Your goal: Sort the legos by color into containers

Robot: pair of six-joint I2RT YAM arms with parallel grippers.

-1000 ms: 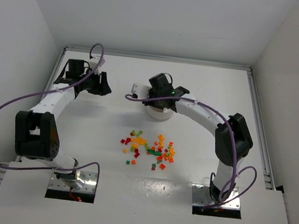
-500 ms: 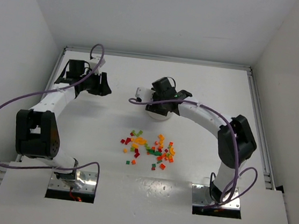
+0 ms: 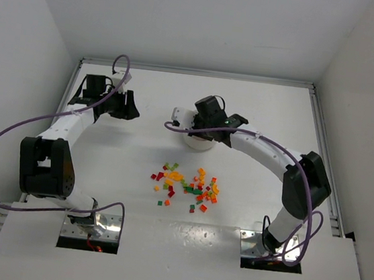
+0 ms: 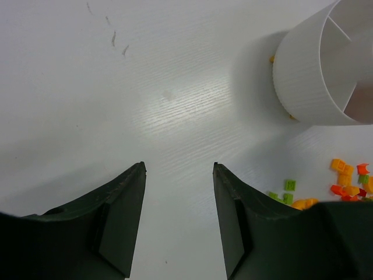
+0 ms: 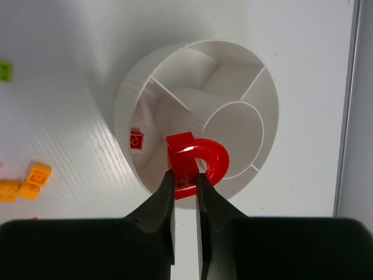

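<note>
Over the white dish (image 5: pixel 122 102), gripping a red arched lego (image 5: pixel 182 149) in the closed right hand (image 5: pixel 185 175); nearby above the surface (image 4: pixel 116 87), holding the left hand (image 4: pixel 178 175) spread and empty.

No readable text, number or brand is appearing on the tiny plastic bricks (image 5: pixel 136 140) or round white dish (image 4: pixel 303 76).

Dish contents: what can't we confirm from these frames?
- Right wrist: the right gripper and its red arch brick hide part of the near compartment of the dish. Only one red brick shows inside.
- Top external: the right gripper covers most of the dish, so its compartments are unseen.
- Left wrist: the frame edge cuts off the dish, and the left gripper hides part of the loose pile.
- Top external: the loose bricks are too small to count.
</note>
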